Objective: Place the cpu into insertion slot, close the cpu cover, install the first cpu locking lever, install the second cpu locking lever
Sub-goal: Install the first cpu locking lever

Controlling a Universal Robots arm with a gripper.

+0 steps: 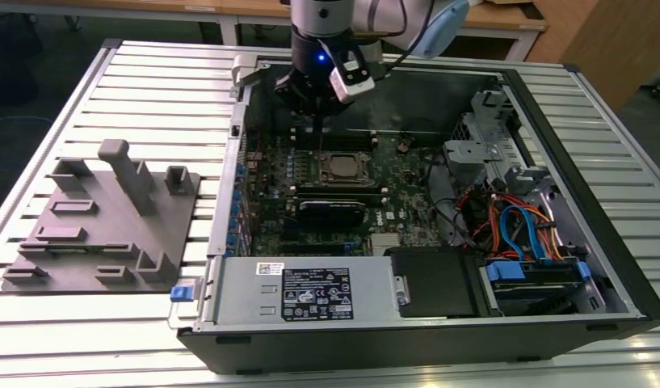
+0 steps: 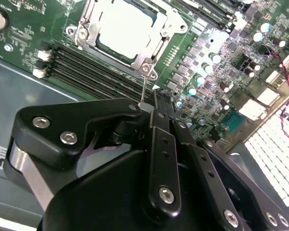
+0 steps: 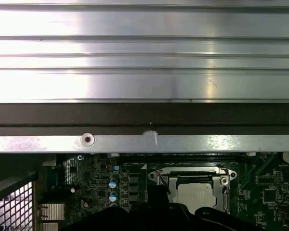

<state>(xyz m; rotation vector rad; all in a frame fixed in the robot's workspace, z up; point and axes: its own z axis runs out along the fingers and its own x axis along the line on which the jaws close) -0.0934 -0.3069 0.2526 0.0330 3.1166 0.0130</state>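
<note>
End effector hangs low inside the open case, above the board's edge, with the slot just beyond and below its tip. Its black fingers appear drawn together; in the second wrist view a thin wire lever runs from the slot's corner up to the fingertips, so I judge it not holding, at most touching, that lever, though the contact point itself is partly hidden.

Cpu lies flat in the slot, its pale metal top showing through the window of the cover, which appears folded down over it. Both steps look done; the lever is not held. Approaching from the slot's corner side keeps the fingers off the cpu face.

Memory slots run beside the slot, between it and the end effector. A grey fixture sits well apart on the ribbed desk.
</note>
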